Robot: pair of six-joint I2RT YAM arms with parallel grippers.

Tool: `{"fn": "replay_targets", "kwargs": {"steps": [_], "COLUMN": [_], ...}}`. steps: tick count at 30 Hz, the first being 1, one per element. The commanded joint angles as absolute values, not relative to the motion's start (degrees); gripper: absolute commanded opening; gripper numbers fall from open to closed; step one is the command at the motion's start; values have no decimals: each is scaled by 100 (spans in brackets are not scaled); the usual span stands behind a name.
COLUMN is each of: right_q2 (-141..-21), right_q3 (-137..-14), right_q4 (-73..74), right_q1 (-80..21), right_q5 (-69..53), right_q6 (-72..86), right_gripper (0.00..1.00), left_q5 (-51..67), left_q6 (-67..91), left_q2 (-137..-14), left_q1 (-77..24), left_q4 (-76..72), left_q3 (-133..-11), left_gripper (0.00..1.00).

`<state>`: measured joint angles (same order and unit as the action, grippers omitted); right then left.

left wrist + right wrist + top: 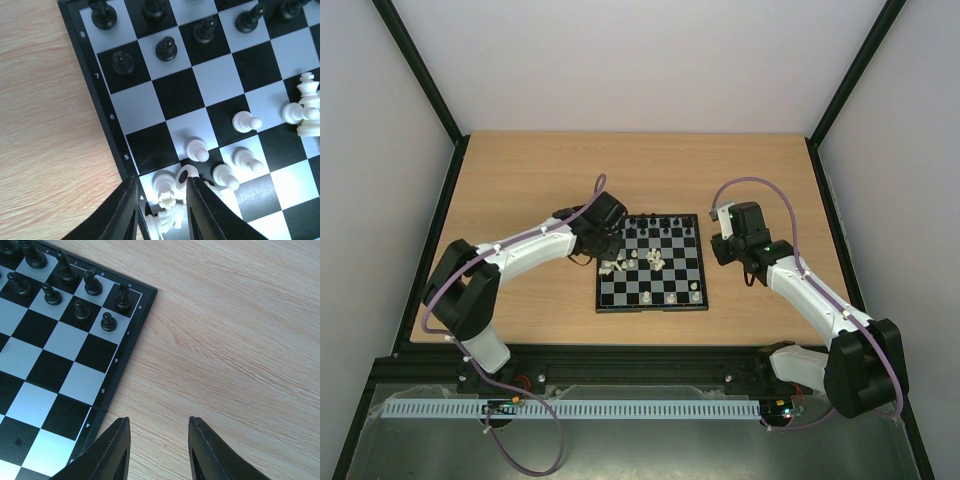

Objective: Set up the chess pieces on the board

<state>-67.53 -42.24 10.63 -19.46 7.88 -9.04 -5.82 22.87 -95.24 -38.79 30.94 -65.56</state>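
Pale walls (640, 60) close in three sides of a light wooden tabletop (520, 180); both arm bases sit at its near edge.

Left: the left arm extends inward, and the left gripper (162, 181) hangs over the board's left border, beside the printed rank number 4. Its fingers (125, 212) stand narrowly apart on either side of a small heap of cream-white chess pieces (167, 200). The wrist view does not show whether the pads actually press on one of them, so a grip cannot be confirmed.

Centre: the board (650, 306) has black and pale grey squares inside a thin black border. It lies flat on the tabletop between the two arms. Black chess pieces (660, 222) stand upright along its two far ranks. The cream-white men are not in order. Four pawns (245, 121) sit loose on the middle squares just beyond the left gripper. More cream-white pieces crowd together, touching, towards the middle of the board. A few stand singly along the near ranks.

Right: the right gripper (159, 420) hovers off the board, over bare wood just beside the right border and also level with rank 4. Its fingers are partly open, with nothing between them. In that wrist view the black men at the far right corner are seen upright on ranks 7 and 8.
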Motion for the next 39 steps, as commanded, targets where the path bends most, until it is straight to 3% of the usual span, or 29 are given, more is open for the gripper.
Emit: {"fn": "replay_targets", "kwargs": {"steps": [1, 6, 13, 18, 22, 30, 39], "right_q2": [-6768, -6767, -6785, -6794, -6811, -6820, -6829], "right_q3": [-4208, -4201, -4201, -4201, -4201, -4201, -4202], "right_q4": [1257, 1257, 1257, 1257, 1265, 1259, 1266], "right_q1": [-1931, -1929, -1928, -1933, -1925, -1929, -1929], "right_q5": [721, 712, 695, 697, 696, 694, 691], "right_q6": [-957, -968, -968, -974, -976, -979, -976], "right_gripper": [34, 35, 35, 34, 34, 34, 34], "left_q5": [-452, -382, -352, -245, -297, -437, -404], "left_q6": [2134, 2091, 2103, 2106, 2134, 2160, 2137], "left_q2": [-9762, -9933, -10029, -10162, -10211, -10125, -10082], "left_q1": [-3876, -3876, -3880, -3876, -3877, -3889, -3889], "left_q4": [3275, 3263, 3171, 3144, 3207, 3357, 3322], "left_q3": [-6550, -6531, -6537, -6569, -6617, -6521, -6531], "left_gripper": [27, 20, 20, 28, 19, 20, 6]}}
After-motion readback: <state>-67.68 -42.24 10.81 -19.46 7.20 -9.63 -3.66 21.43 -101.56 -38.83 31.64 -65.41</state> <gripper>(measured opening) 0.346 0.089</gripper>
